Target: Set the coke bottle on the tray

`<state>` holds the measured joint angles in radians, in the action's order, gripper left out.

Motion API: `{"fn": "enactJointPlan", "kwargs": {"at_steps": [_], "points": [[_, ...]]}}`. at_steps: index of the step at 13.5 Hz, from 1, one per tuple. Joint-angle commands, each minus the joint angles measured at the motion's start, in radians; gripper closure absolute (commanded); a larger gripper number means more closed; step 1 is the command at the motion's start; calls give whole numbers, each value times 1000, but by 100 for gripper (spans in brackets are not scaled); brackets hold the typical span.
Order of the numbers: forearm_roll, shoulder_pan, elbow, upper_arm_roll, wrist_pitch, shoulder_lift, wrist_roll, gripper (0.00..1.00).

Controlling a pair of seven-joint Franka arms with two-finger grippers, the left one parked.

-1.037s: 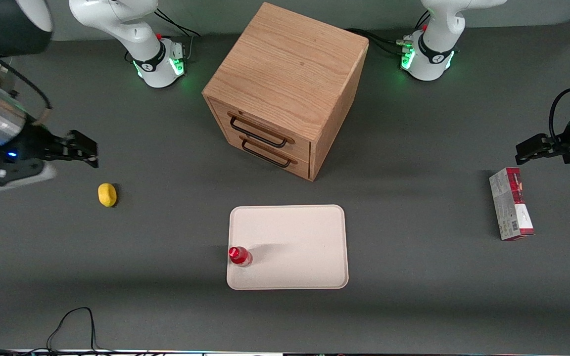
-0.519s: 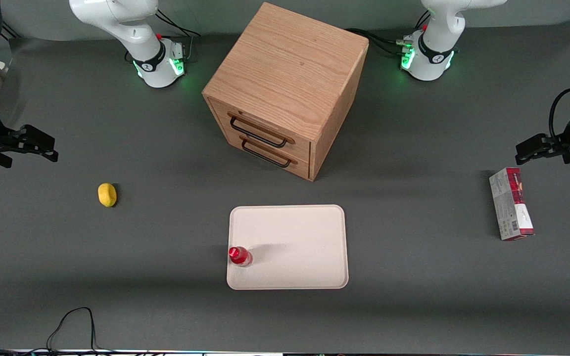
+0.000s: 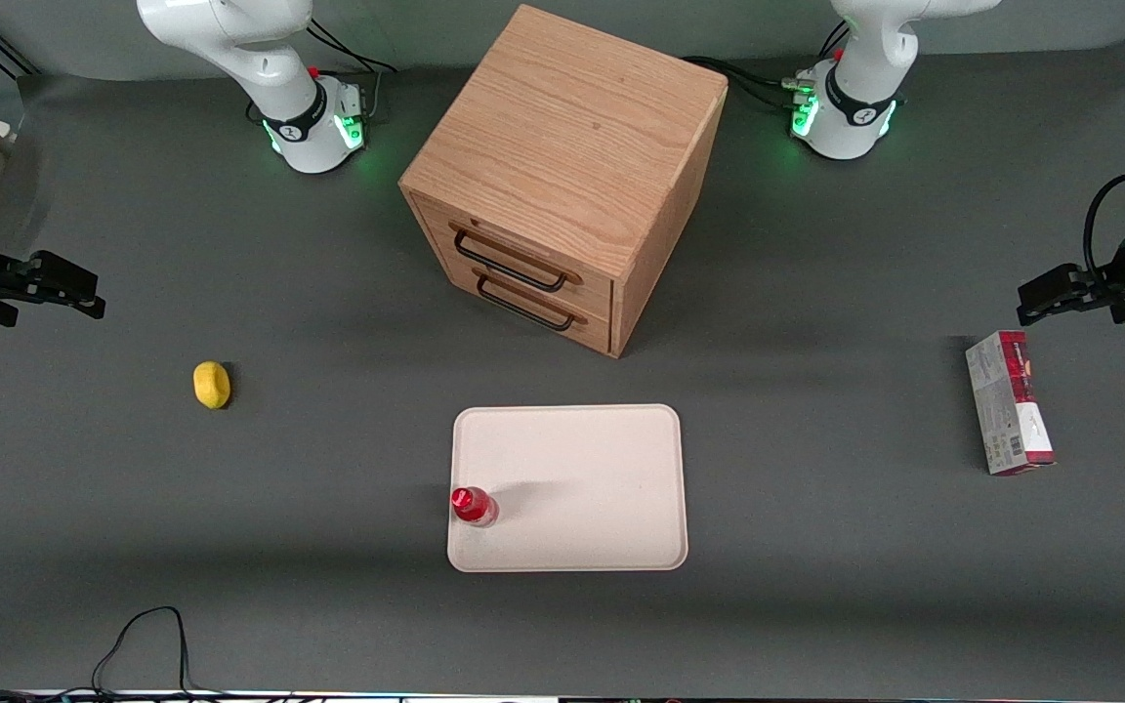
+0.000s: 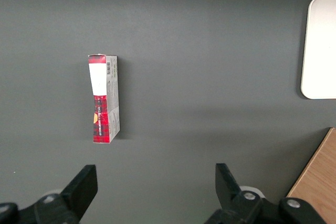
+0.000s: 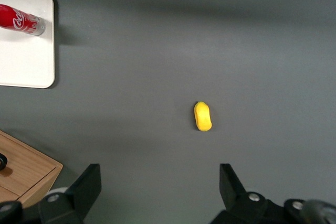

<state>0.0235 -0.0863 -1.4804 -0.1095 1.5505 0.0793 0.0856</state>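
Coke bottle (image 3: pixel 474 507) smallest, so described last. Drawer cabinet (image 3: pixel 562 176): upper centre. Tray (image 3: pixel 602 469): lower centre. Gripper (image 3: pixel 84 290): mid-height at frame edge, fingers spread, empty, well apart from tray. Stands upright just inside tray's rim, toward working arm; judged placed.

Even overhead light, soft shadows on tray (image 3: pixel 602 459), sharp pics, no glare

red coke bottle (image 3: pixel 473 506) upright on cream tray (image 3: pixel 582 469) edge.
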Motion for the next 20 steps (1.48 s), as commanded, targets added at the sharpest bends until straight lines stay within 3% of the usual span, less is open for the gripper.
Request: {"fn": "enactJointPlan", "kwargs": {"at_steps": [1, 20], "points": [[-8, -1, -34, -9, 13, -30, 25, 0], [-13, 40, -41, 14, 2, -27, 19, 0]]}}
